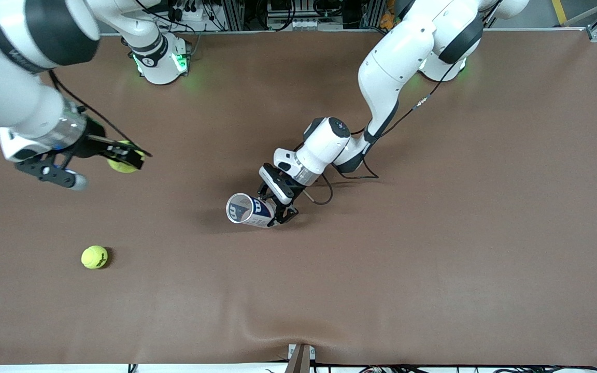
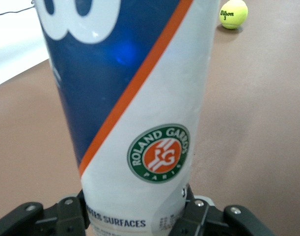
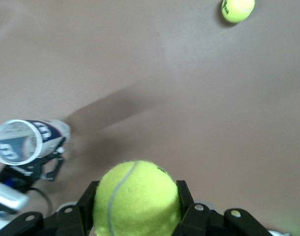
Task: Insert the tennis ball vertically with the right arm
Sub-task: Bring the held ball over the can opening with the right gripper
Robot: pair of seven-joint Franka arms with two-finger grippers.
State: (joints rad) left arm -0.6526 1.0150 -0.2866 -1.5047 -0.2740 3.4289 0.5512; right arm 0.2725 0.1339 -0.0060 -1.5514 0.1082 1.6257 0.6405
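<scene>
My right gripper [image 1: 125, 158] is shut on a yellow tennis ball [image 1: 120, 165], held in the air over the table toward the right arm's end; the ball shows at the bottom middle of the right wrist view [image 3: 136, 196]. My left gripper [image 1: 275, 210] is shut on the base of a white, blue and orange ball can [image 1: 249, 210] at mid-table, its open mouth tilted up toward the front camera. The can fills the left wrist view [image 2: 135, 113] and shows in the right wrist view [image 3: 27, 140]. A second tennis ball [image 1: 94, 257] lies on the table nearer the front camera; it also shows in the wrist views [image 2: 233, 14] [image 3: 237, 10].
The brown table cover [image 1: 433, 233] has a wrinkle near its front edge. A black cable [image 1: 324, 191] loops beside the left wrist. Both arm bases stand along the table's back edge.
</scene>
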